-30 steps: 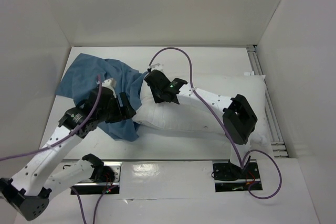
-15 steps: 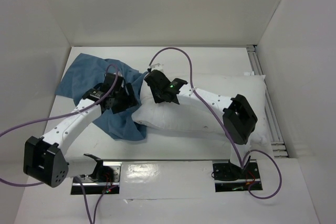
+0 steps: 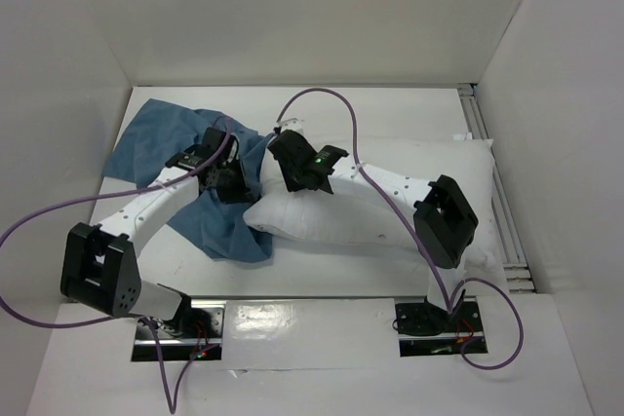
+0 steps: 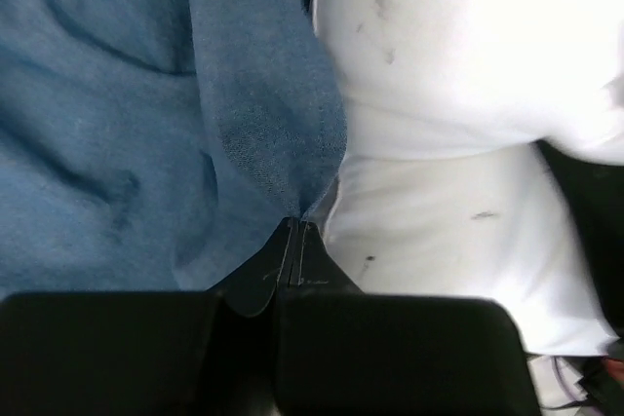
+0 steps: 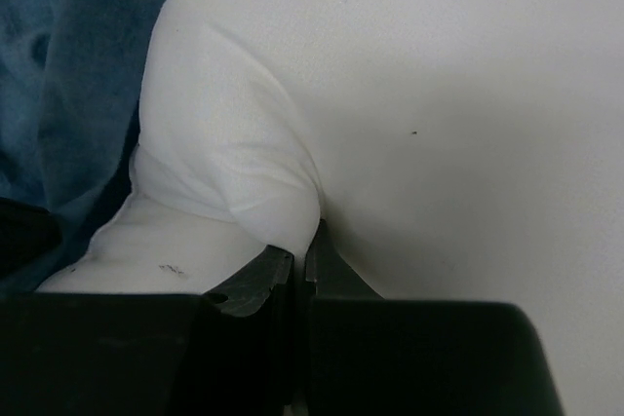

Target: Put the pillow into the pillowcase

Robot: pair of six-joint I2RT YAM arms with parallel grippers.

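Pinches the hem of the pillowcase (image 3: 156, 143) in the left hand (image 4: 295, 233), fingers tight together on the blue cloth, likely to lift the mouth open. Grips a fold of the pillow (image 3: 322, 219) near its left end with the right hand (image 5: 304, 252), clamped on white fabric, probably to steer that end toward the opening. Finds the pillow across the middle and right of the desk (image 3: 390, 114), left corner touching the pillowcase, not yet inside. Counts one pillow, one pillowcase, two hands.
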